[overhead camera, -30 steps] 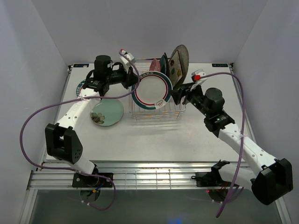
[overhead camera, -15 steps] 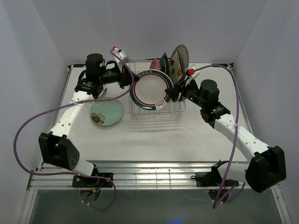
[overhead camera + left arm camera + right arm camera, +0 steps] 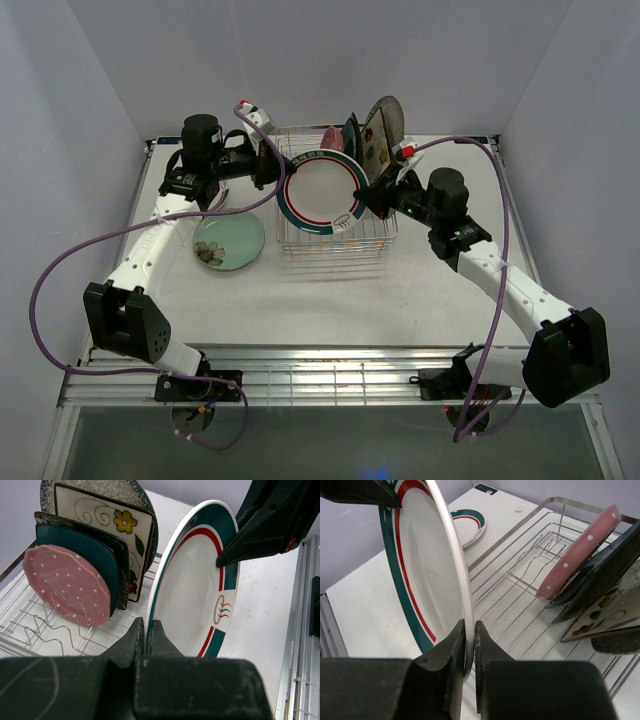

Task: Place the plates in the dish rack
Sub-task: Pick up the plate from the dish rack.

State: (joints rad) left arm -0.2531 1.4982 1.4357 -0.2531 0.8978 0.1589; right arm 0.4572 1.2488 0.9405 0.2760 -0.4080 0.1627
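The right claw point(image 3: 469, 626) has closed in, pinching the plate point(image 3: 320, 195) at its 3 o'clock rim; the left claw point(image 3: 148, 630) pinches 9 o'clock. The plate stands upright at the rack point(image 3: 335, 252); next, lower it into a free gap.

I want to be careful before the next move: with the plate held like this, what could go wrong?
1. The left pincer and the right pincer grip the white teal-rimmed plate only at its thin rim; uneven arm motion might twist it loose.
2. The pink plate leans in the dish rack beside it; lowered tilted, the held plate could knock it.
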